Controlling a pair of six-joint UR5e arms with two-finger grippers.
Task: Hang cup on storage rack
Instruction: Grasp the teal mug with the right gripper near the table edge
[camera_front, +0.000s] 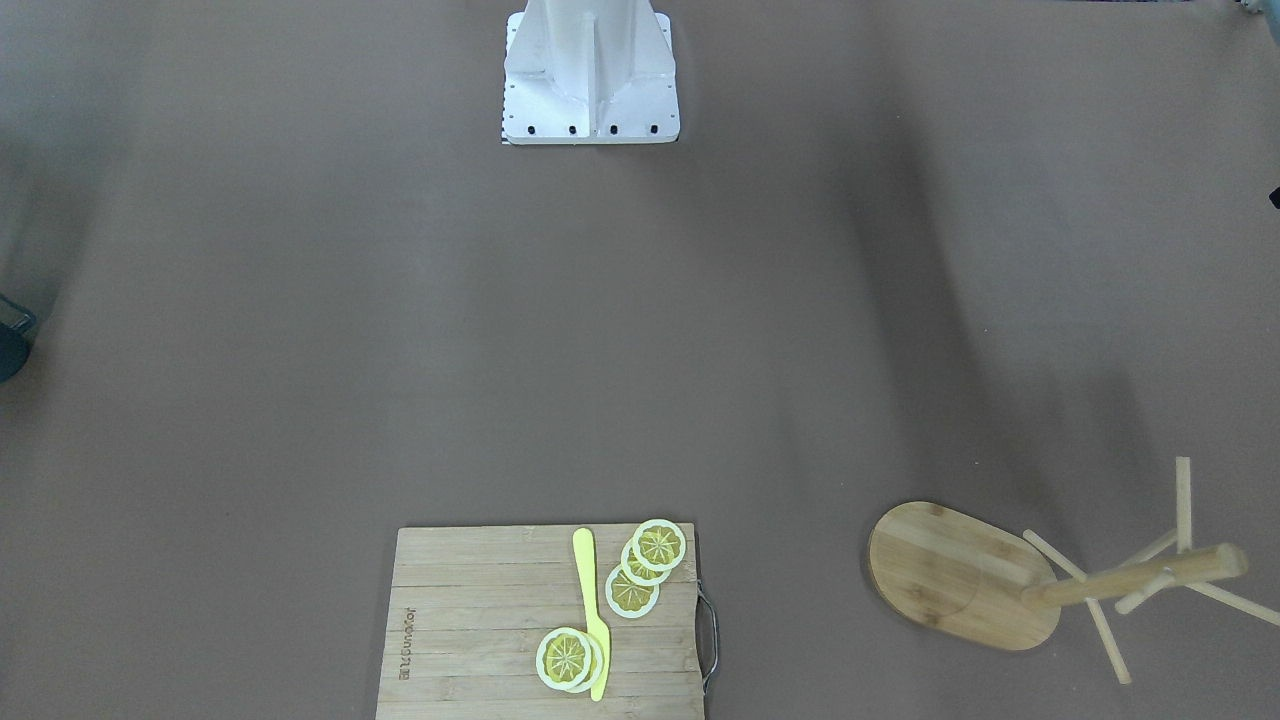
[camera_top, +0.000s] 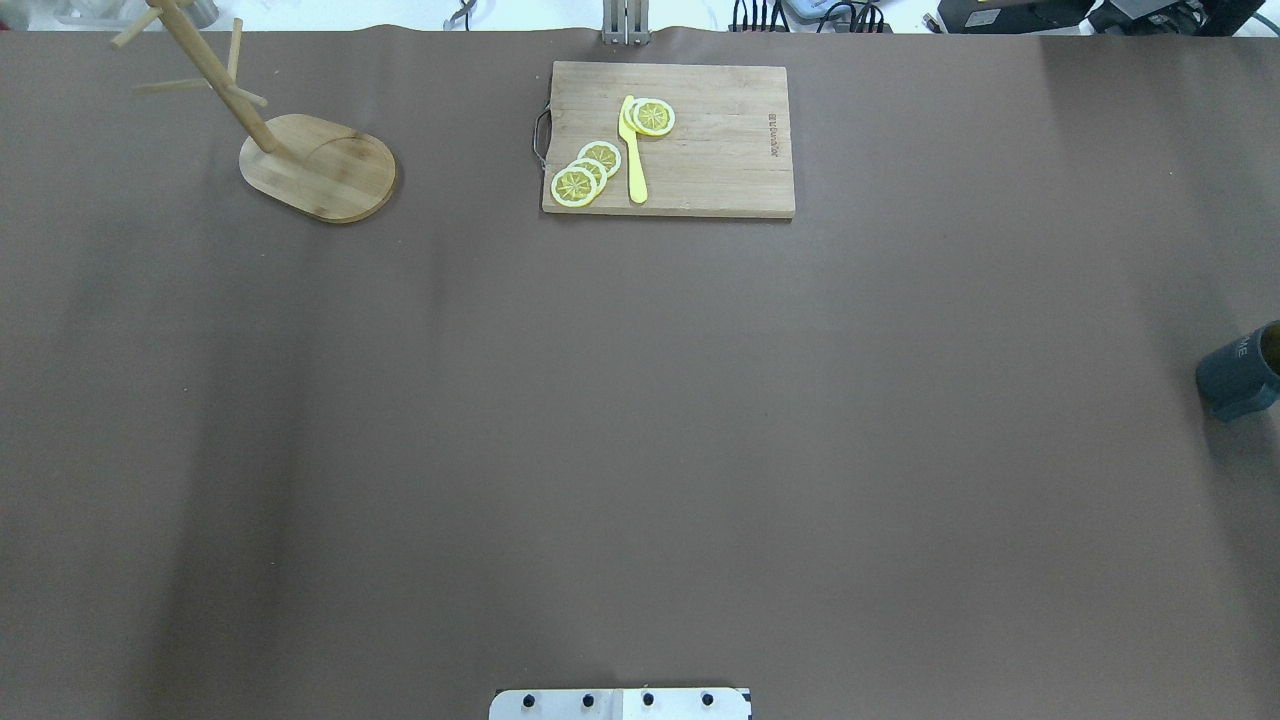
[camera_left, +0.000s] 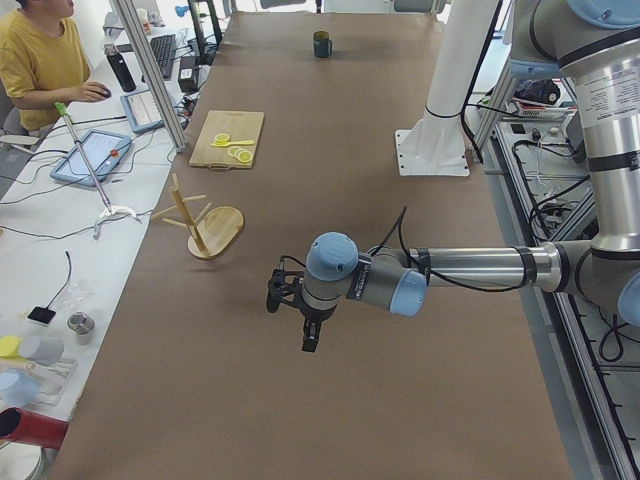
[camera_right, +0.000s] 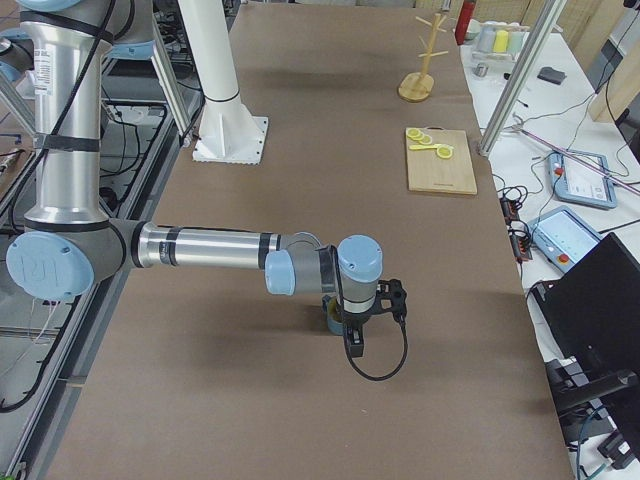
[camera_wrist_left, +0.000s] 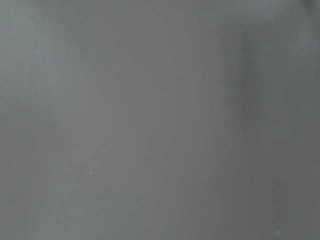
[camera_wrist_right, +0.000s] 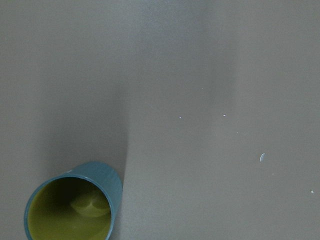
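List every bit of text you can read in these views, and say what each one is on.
"ME": white letters on the side of the cup, seen in the overhead view; no further letters show there.
Burned-in brand mark along one short edge of the cutting board: too small and blurred to read.
No other text in these views is legible.

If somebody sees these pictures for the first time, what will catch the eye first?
In the overhead view, the cutting board with lemon slices and a yellow knife stands out at the middle of the table's far edge. The storage rack stands in the far left corner, while the cup sits alone at the right edge, far from it.
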